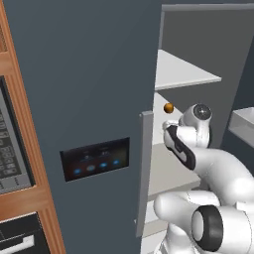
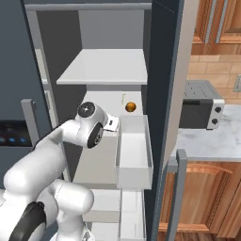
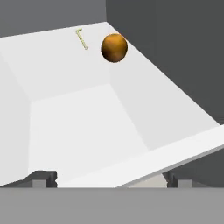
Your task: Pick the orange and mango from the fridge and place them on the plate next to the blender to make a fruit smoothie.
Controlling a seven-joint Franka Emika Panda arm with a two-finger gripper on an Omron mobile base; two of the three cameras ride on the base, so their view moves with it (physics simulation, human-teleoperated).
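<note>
Fruit position relative to the gripper governs my next move.

Left base view: I see one dull orange-brown ball, which I take for the mango [image 1: 168, 108], on a white shelf [image 1: 186, 74] level inside the open fridge [image 1: 89, 74]. The arm's hand sits just below and to the right of it, not touching.

Right base view: the mango [image 2: 130, 107] rests near the back of the shelf, beyond the white door bin [image 2: 134, 150]. The hand points toward it from the front left.

Hand view: the mango [image 3: 114, 47] lies ahead and slightly right of centre, well apart from the fingers [image 3: 43, 178]. Both tips stand wide apart at the bottom corners, holding nothing. The fruit is round (no long axis to align), so I judge a straight advance with a slight rightward correction is needed.
</note>
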